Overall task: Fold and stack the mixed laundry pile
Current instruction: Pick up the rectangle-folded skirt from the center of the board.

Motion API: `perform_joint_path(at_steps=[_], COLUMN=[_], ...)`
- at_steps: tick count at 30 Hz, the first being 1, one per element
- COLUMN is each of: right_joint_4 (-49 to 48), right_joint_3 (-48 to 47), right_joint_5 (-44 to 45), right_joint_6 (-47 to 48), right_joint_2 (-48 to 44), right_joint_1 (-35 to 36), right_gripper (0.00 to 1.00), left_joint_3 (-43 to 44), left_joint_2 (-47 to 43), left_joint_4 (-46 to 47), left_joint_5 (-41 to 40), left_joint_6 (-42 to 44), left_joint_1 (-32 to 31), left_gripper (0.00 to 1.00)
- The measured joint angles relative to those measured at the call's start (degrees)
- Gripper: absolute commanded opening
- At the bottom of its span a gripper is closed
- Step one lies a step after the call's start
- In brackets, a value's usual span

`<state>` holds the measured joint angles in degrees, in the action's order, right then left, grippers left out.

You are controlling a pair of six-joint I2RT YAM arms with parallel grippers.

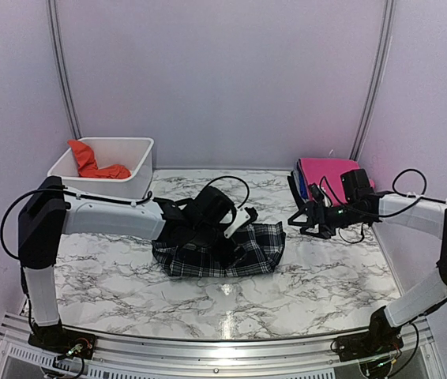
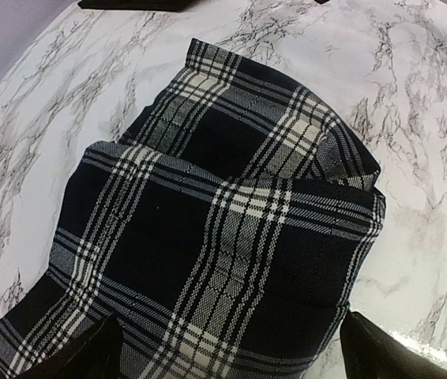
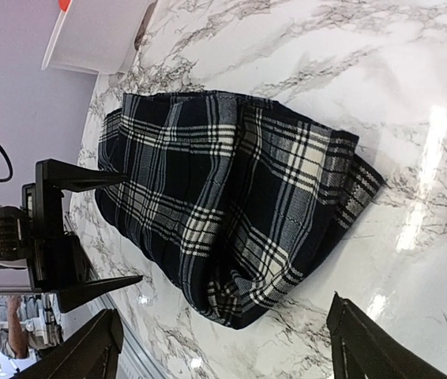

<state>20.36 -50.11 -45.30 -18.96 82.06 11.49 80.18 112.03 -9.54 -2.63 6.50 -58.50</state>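
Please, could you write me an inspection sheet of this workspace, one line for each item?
Surface: marble table, glossy, with a light reflection near the front.
Job's things: plaid shirt folded, lying mid-table; orange t-shirt in the white bin, rear left.
Laundry stack: folded garments, pink on top, rear right.
Grippers: left gripper at the plaid shirt, jaws open, holding nothing; right gripper to the shirt's right, jaws open, empty.
Cables: black cables loop above both wrists.
Surroundings: plain pale walls; a person and some equipment seen beyond them.
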Motion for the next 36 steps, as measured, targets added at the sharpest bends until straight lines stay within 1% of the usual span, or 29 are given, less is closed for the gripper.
perform_joint_path(at_steps=[3,9,15,23,29,33,36], right_joint_4=[0.8,2.2,1.9,-1.6,-3.8,-5.6,-7.0], right_joint_3=[1.0,5.0,9.9,11.4,11.4,11.4,11.4], right_joint_5=[0.3,0.6,0.4,-1.2,-2.2,-2.8,-3.3], right_joint_6=[0.8,0.9,-2.1,-6.3,-8.4,-9.9,-11.0], right_joint_2=[0.0,0.0,-0.2,1.0,1.9,3.0,3.9], right_joint_1=[-0.5,-1.7,-2.2,-2.2,-2.2,-2.2,-2.2], right_gripper=[0.87,0.88,0.88,0.88,0.88,0.88,0.89], left_joint_3=[0.9,1.4,1.4,1.4,1.5,3.3,4.7], left_joint_2=[1.2,5.1,8.5,8.8,6.6,6.6,7.8], left_joint_4=[0.1,0.2,0.8,1.5,1.6,2.0,3.5], left_joint_5=[-0.5,-1.9,-2.6,-4.9,-6.1,-5.9,-5.7], left_joint_6=[1.9,7.2,10.4,12.7,14.3,14.3,14.0], left_joint_1=[-0.4,-3.2,-4.1,-4.9,-6.5,-7.3,-7.3], left_gripper=[0.99,0.94,0.89,0.89,0.88,0.83,0.76])
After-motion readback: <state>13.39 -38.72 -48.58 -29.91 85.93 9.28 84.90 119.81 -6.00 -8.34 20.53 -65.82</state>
